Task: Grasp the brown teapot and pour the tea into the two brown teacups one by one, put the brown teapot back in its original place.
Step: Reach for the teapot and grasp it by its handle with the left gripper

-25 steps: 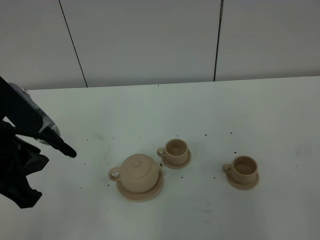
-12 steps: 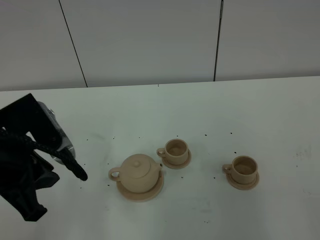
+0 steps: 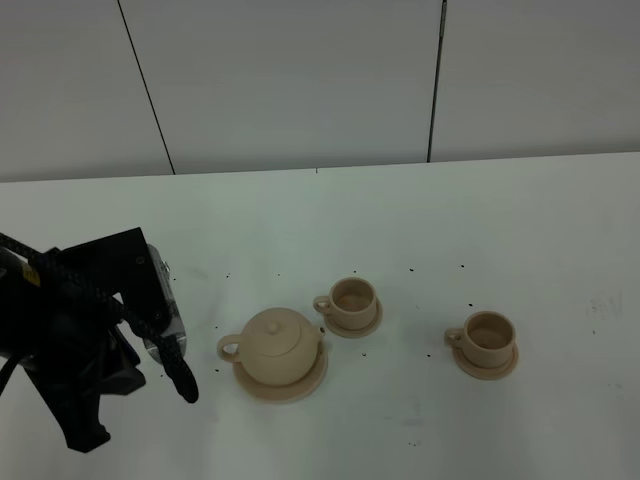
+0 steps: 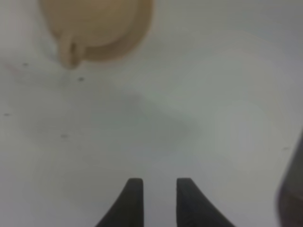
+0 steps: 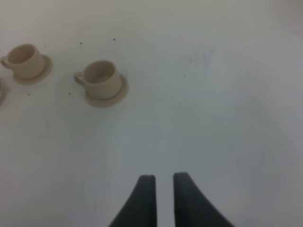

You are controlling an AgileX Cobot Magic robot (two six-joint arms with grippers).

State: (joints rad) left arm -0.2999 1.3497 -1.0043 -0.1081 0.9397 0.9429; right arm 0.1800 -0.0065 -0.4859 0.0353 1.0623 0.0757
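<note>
The brown teapot (image 3: 272, 345) stands upright with its lid on, resting on the wide flat saucer (image 3: 300, 388), its original place; the loop handle points left. The two brown teacups (image 3: 352, 299) (image 3: 488, 337) stand on small saucers to its right. My left arm (image 3: 100, 335) hangs just left of the teapot. In the left wrist view my left gripper (image 4: 159, 182) is narrowly open and empty, with the teapot (image 4: 90, 21) and its handle ahead, some way off. My right gripper (image 5: 164, 178) has a narrow gap and holds nothing; both cups (image 5: 102, 78) (image 5: 23, 59) lie well ahead of it.
The white table (image 3: 480, 230) carries small dark specks around the crockery. A grey panelled wall (image 3: 300, 80) rises behind its far edge. A black cable (image 3: 175, 365) hangs from my left arm, close to the teapot handle.
My left arm has swung right and lower, closing in on the teapot's handle side. The teapot and cups have not moved.
</note>
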